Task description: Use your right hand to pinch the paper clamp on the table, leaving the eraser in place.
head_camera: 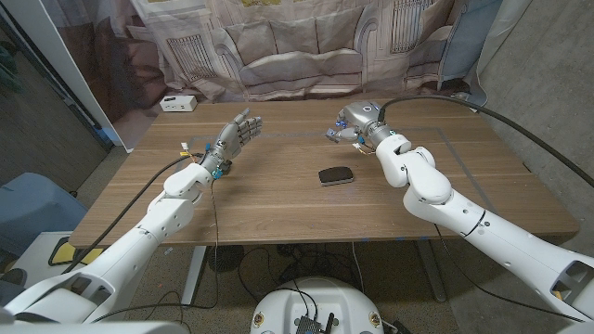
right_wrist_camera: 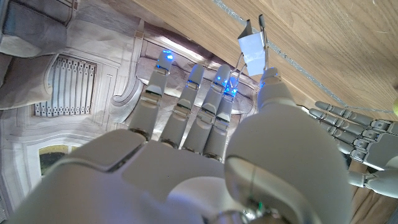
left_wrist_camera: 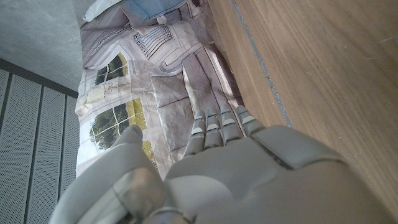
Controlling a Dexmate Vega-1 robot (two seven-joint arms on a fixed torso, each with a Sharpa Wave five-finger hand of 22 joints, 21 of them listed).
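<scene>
Fingers (right_wrist_camera: 268, 87) of right hand (head_camera: 355, 124) pinching paper clamp (right_wrist_camera: 252, 45) above bench (head_camera: 278, 209); eraser (head_camera: 335, 174) lying apart; left hand (head_camera: 237, 134) fingers spread, holding nothing

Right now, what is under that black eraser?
The eraser lies on the bare wooden table. Whatever might be beneath it is covered. The right hand holds the paper clamp elsewhere.

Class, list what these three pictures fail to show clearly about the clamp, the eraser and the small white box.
- Paper clamp: right wrist view, the right hand covers its lower part; head view, too small.
- Eraser: head view, small and dark, no surface detail.
- White box: head view, too small to identify.
</scene>
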